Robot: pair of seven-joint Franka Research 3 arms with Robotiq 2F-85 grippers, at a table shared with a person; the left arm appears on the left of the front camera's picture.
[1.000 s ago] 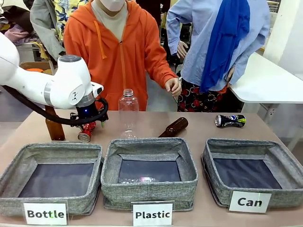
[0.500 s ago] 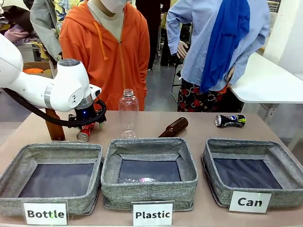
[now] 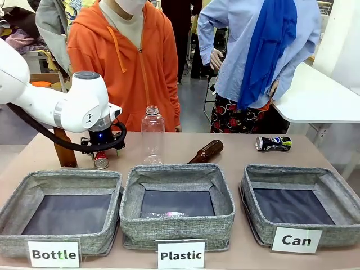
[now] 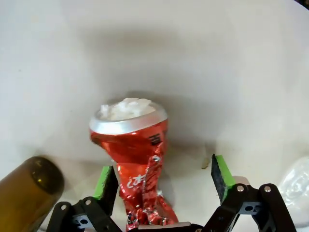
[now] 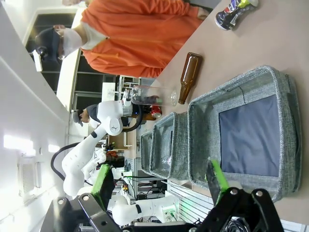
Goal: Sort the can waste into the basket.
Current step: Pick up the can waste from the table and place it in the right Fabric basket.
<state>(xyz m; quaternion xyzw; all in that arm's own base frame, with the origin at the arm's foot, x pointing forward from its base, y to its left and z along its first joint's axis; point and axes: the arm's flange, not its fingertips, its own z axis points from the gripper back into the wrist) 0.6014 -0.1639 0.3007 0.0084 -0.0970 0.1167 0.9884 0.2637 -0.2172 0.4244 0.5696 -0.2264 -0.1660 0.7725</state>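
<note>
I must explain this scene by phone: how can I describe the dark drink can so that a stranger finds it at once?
At the right end of the table, seen from the robot, stands the grey basket labelled "Can". Just behind it the dark can lies on its side. Unlike the brown bottle lying nearer the middle, it is short, blue-black with yellow-green marks and silver ends.

A clear plastic bottle (image 3: 152, 135) stands near a lying brown glass bottle (image 3: 206, 151).

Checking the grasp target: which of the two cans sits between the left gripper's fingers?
The crushed red can, flanked by the open left gripper; the dark can lies far off, behind the Can basket.
</note>
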